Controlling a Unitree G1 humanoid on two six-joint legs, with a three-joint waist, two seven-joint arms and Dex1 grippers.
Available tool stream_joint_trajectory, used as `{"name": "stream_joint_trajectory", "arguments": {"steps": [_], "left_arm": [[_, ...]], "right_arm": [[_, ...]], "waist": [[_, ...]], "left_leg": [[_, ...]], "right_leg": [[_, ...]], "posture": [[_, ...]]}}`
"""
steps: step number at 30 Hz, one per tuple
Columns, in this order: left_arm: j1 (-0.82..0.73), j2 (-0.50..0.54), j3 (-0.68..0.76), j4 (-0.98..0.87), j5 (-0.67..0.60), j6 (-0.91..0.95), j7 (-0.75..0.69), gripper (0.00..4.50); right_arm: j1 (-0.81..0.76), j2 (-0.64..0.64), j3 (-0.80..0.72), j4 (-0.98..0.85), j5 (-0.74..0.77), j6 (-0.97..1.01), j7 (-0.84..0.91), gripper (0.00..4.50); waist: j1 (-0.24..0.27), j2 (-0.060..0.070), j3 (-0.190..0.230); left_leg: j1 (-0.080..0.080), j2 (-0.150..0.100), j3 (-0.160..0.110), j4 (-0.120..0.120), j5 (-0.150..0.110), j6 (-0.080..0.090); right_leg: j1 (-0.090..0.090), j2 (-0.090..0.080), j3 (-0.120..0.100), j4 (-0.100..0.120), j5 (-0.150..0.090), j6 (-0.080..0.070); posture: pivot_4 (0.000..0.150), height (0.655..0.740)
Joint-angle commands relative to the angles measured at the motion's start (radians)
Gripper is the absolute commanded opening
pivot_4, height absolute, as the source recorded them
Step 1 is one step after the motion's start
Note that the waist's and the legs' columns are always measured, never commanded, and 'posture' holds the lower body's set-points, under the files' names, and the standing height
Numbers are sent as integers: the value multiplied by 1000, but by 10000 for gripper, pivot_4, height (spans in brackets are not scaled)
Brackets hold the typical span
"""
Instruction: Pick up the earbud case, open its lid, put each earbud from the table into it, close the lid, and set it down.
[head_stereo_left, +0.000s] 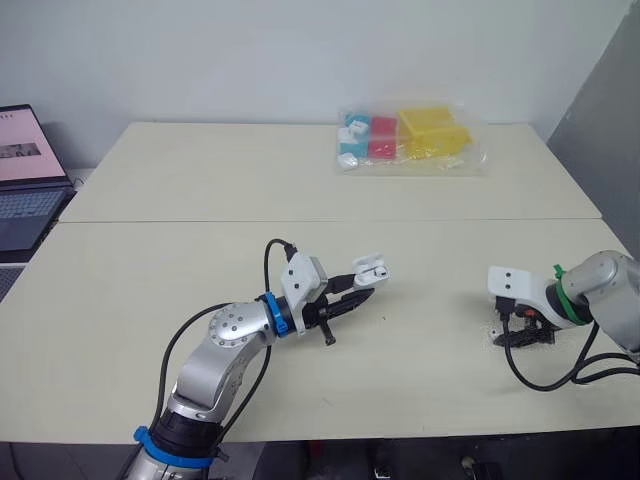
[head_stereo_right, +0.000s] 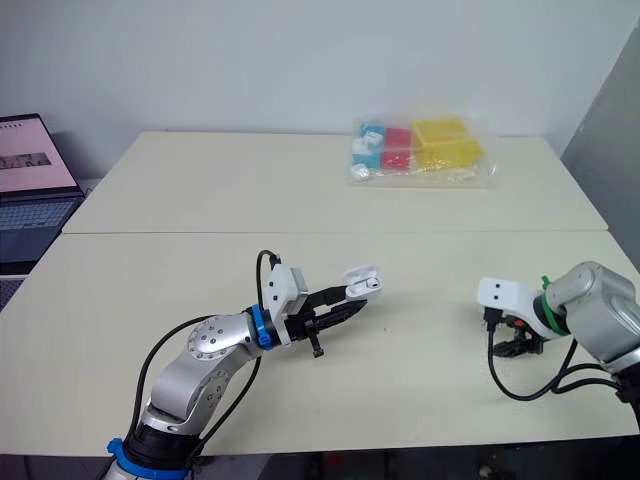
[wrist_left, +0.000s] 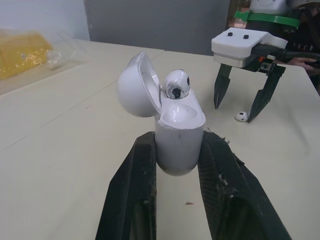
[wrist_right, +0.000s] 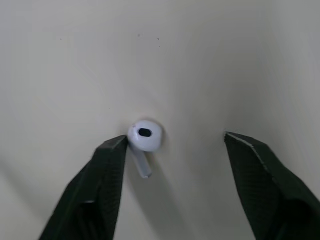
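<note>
Between the spread fingers of the right gripper (wrist_right: 175, 140), the loose earbud (wrist_right: 145, 136) is seen on the table (wrist_right: 200, 60), touching one finger. It could be flicked away if the fingers are closed off-centre. The earbud case (wrist_left: 180, 145) is clamped in the left gripper (head_stereo_left: 352, 293), with the lid (wrist_left: 135, 85) open. No brand or writing can be read.
</note>
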Motion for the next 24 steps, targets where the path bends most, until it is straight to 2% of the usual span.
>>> {"name": "stream_joint_trajectory", "arguments": {"steps": [1,5,13,21,24], "left_arm": [[-3,2,-1,-15,0,-28,-3,7788],[-3,6,-3,-13,-1,-30,-9,7788],[-6,5,-7,-8,-2,-33,-9,7788],[-37,-25,2,7,-13,-32,9,7788],[-53,-48,13,9,-29,-18,25,7788]], "right_arm": [[-8,8,-1,-6,9,8,20,16513],[-13,7,6,-4,11,-1,46,4371],[-50,0,-26,-8,29,1,80,4380],[-51,0,-295,-164,269,98,83,4379],[-29,90,-462,-309,419,216,1,4379]], "waist": [[0,0,0],[0,0,0],[0,0,0],[2,0,0],[2,0,0]], "left_leg": [[0,0,0,0,0,0],[0,0,-1,0,0,0],[0,0,0,0,0,0],[-1,0,-1,0,0,0],[-1,0,-1,0,0,0]], "right_leg": [[0,0,0,0,0,0],[0,0,0,0,0,0],[0,0,0,0,0,0],[0,0,0,0,0,0],[0,0,0,-1,0,0]], "posture": [[1500,7400],[1500,7400],[1500,7400],[1500,7400],[1500,7400]]}}
